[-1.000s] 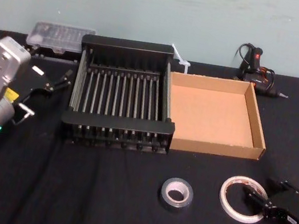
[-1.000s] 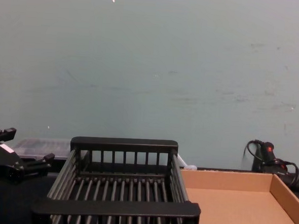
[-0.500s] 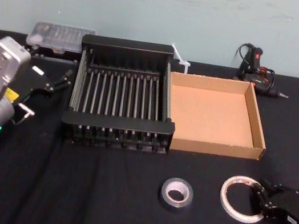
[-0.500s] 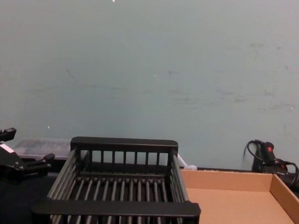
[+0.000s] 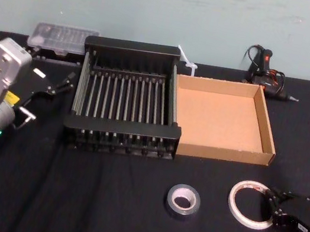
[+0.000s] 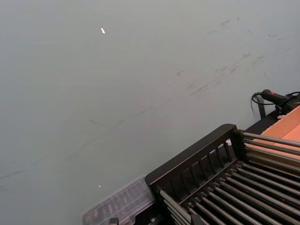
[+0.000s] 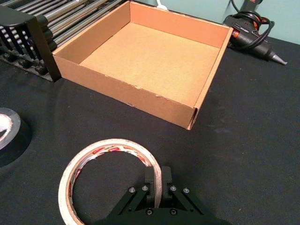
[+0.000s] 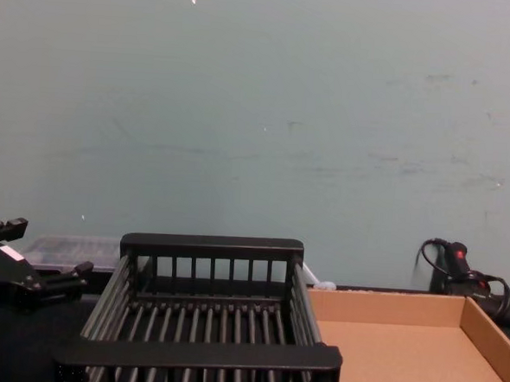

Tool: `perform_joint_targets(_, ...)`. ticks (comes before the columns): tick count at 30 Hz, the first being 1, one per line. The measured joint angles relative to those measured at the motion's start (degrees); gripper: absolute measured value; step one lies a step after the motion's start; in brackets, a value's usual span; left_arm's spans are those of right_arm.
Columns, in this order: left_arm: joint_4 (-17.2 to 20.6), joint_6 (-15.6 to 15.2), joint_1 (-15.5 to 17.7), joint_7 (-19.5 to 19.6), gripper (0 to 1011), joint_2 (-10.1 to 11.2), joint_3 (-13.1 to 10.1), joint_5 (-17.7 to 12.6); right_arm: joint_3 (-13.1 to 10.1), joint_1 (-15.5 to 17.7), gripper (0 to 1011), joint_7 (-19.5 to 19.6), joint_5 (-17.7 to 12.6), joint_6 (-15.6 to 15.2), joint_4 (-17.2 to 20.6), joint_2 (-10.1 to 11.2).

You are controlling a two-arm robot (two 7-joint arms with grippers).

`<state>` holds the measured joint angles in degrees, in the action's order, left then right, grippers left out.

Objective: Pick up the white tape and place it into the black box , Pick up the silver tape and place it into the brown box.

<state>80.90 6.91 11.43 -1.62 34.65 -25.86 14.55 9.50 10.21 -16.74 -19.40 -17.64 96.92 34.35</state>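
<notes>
1. A black-covered table [image 5: 96,208] carries everything, set against a pale green wall.
2. The black box [image 5: 123,127] sits left of centre at the back of the table, its slatted floor bare.
3. The brown box [image 5: 220,153] stands just to the right of the black box, their side walls touching or nearly so, and there is nothing inside it.
4. The left gripper [image 5: 52,96] is raised beside the black box's left wall, its fingers spread apart and holding nothing.
5. A clear plastic case [image 5: 61,36] lies at the back left, behind the left arm.
6. A black glue gun [image 5: 266,66] with its cable lies at the back right, behind the brown box.
7. The right gripper [image 7: 157,174] is low over the table at the front right, with its fingers pinched together on the right side of the white tape.
8. The white tape [image 7: 112,143] lies flat on the cloth in front of the brown box, well apart from it.
9. The silver tape [image 5: 172,197] lies flat near the left of the white tape, not touching it, in front of the seam between the two boxes.
</notes>
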Motion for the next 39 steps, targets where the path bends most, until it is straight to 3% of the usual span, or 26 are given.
perform_joint_targets(11, 0.0, 0.0, 0.0, 0.0, 1001, 0.0, 0.0, 0.0, -0.6, 0.5, 92, -1.3, 0.2, 0.4, 0.7, 0.2)
perform_joint_targets(23, 0.0, 0.0, 0.0, 0.0, 1001, 0.0, 0.0, 0.0, -2.7, 0.9, 93, -3.2, -3.1, -0.7, 4.3, 0.7)
perform_joint_targets(31, 0.0, 0.0, 0.0, 0.0, 1001, 0.0, 0.0, 0.0, -2.1, -2.2, 93, -2.8, -3.7, -0.8, 4.6, 0.2)
perform_joint_targets(39, 0.0, 0.0, 0.0, 0.0, 1001, 0.0, 0.0, 0.0, 0.6, -7.9, 93, -2.5, -3.6, -1.9, 2.4, -1.1)
